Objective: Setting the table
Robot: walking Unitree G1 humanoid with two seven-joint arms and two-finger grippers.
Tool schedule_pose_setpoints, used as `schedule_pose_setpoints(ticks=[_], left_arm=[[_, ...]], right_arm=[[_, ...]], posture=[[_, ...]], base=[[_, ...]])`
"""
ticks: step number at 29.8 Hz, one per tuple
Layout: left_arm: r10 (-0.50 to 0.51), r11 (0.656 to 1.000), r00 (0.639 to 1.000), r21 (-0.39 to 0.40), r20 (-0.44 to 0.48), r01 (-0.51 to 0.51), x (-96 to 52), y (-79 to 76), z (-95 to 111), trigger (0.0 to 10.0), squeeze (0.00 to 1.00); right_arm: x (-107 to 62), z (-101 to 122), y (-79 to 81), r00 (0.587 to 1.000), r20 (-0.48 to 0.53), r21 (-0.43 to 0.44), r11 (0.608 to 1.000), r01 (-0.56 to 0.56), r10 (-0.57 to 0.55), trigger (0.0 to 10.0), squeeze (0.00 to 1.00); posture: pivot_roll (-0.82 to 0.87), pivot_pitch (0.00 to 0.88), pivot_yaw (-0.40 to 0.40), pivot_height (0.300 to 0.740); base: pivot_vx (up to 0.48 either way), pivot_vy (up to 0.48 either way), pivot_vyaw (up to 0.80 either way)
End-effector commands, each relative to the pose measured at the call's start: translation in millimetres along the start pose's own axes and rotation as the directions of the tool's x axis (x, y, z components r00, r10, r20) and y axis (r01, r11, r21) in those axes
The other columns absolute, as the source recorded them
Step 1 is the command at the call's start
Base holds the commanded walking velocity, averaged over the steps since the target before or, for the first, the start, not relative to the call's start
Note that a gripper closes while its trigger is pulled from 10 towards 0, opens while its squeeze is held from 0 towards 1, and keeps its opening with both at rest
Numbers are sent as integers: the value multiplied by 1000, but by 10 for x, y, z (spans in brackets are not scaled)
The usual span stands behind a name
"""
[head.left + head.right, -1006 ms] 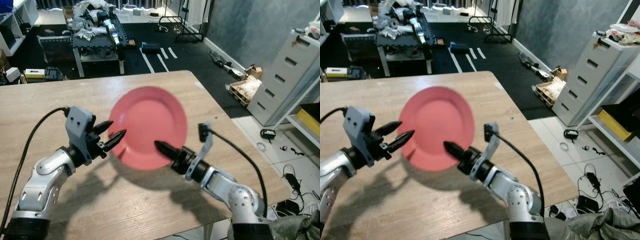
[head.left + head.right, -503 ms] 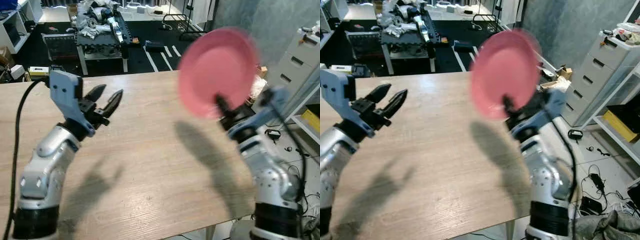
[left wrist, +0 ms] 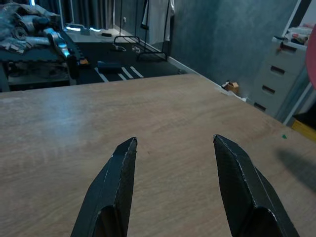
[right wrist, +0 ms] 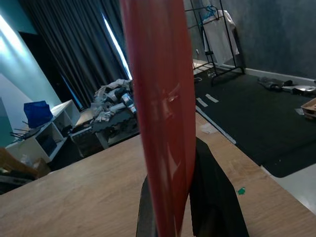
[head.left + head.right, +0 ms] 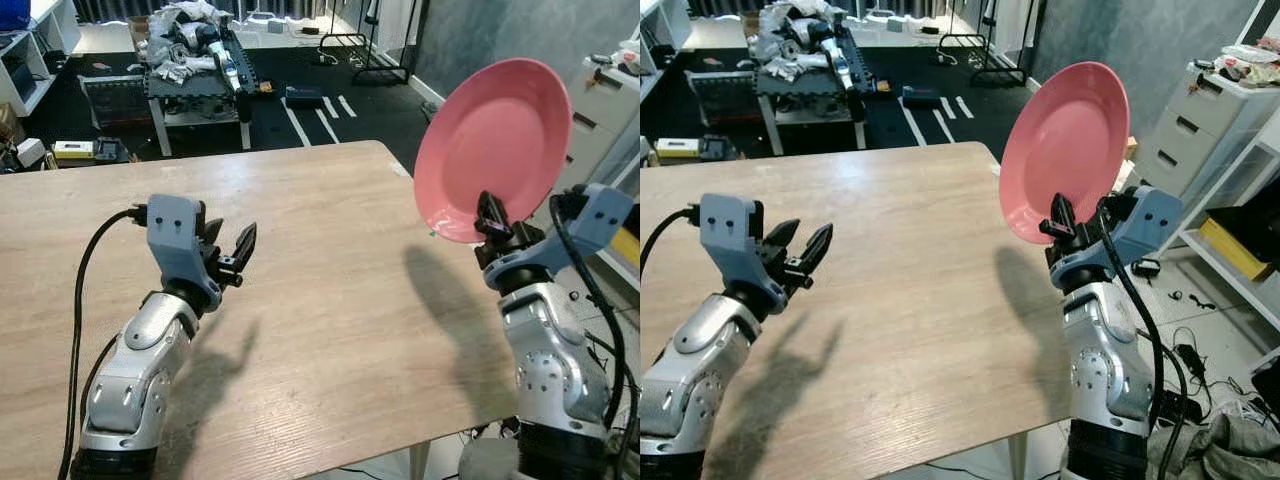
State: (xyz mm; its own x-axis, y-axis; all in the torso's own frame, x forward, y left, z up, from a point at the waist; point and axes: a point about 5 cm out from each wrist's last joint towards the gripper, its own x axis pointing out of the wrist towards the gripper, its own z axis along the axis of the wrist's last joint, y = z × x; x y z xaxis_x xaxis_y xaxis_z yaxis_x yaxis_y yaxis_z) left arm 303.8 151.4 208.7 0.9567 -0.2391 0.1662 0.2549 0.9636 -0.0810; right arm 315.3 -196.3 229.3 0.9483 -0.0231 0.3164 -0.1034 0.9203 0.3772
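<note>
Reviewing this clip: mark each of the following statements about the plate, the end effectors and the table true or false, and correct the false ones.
1. The right end effector grips the pink plate by its lower rim. True.
2. The plate lies flat on the wooden table. False: it is held nearly upright in the air, off the table's right side.
3. The left end effector is open and holds nothing. True.
4. The left end effector touches the plate. False: it hovers over the table, well apart from the plate.

Dark floor (image 5: 380, 110), grey drawers (image 5: 1190, 150), cluttered bench (image 5: 195, 70)
</note>
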Motion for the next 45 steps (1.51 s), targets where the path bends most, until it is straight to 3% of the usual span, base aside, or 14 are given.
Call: schedule_pose_setpoints(ticks=[1,45], left_arm=[[19,1000,1000,6,-17,-19,4,21,-21,10000,0],[21,1000,1000,11,-13,-21,31,-54,-6,10000,0]], right_arm=[[6,-25,-23,1000,-1,-3,1000,19,-19,10000,0],[15,-119,-77,999,-11,-53,998,46,-47,10000,0]], posture=[[-36,0,42,740],[-45,0,50,740]], base=[[0,0,0],[-265,0,0]])
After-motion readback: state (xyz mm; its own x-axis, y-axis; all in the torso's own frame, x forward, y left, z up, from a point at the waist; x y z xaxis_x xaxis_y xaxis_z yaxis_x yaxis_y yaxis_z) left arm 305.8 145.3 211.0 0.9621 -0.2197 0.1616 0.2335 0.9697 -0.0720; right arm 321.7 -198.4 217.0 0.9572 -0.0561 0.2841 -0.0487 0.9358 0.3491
